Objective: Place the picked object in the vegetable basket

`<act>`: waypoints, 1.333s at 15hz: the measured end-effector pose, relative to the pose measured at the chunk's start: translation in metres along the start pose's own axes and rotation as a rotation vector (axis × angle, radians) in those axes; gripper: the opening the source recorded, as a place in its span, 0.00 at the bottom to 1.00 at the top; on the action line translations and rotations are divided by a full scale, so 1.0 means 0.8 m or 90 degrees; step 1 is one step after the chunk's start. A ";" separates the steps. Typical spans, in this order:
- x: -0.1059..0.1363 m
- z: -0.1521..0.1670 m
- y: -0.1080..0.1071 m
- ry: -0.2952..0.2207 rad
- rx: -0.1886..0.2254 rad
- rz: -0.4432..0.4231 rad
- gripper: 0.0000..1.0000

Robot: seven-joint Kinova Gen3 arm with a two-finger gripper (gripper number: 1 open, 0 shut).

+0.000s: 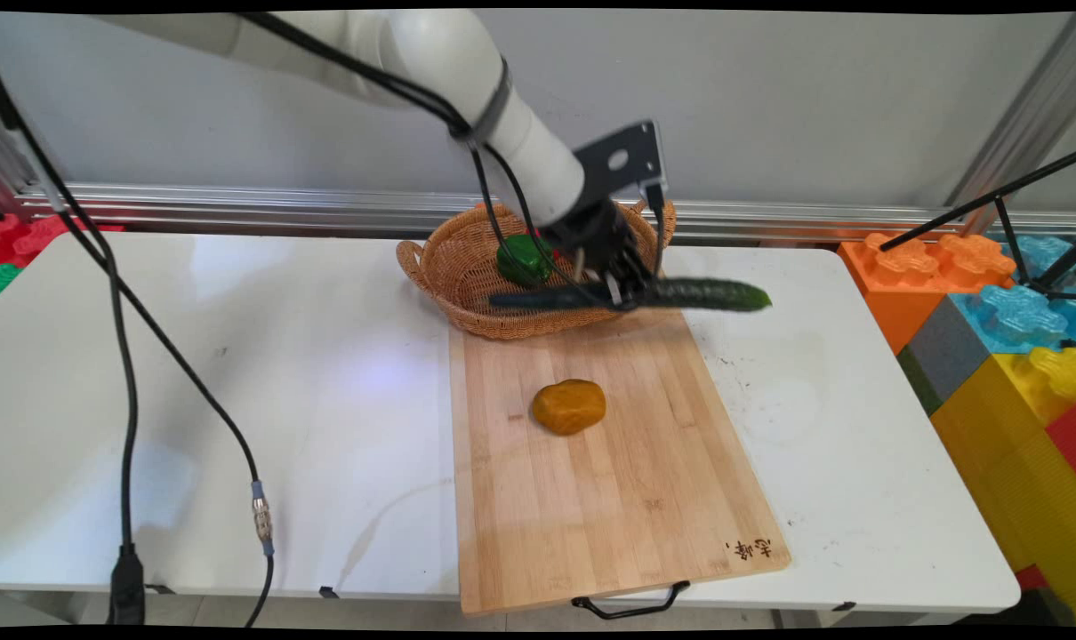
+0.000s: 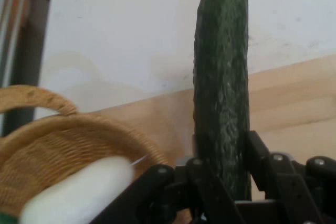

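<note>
The gripper (image 1: 631, 292) held a cucumber (image 1: 711, 294) crosswise in its jaws, aloft by the wicker basket (image 1: 453, 267); a green pepper (image 1: 522, 259) lay inside; an orange potato-like lump (image 1: 569, 406) sat on the cutting board (image 1: 627, 480).

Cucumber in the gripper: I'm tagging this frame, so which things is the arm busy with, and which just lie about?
Busy with:
- gripper, shut on the cucumber, held level over the far edge of the cutting board
- wicker basket right beside it

Lying about:
- green pepper in the basket
- orange lump on the board
- toy blocks at the table's right
</note>
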 end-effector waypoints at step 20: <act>-0.093 -0.014 -0.100 -0.064 -0.004 0.160 1.00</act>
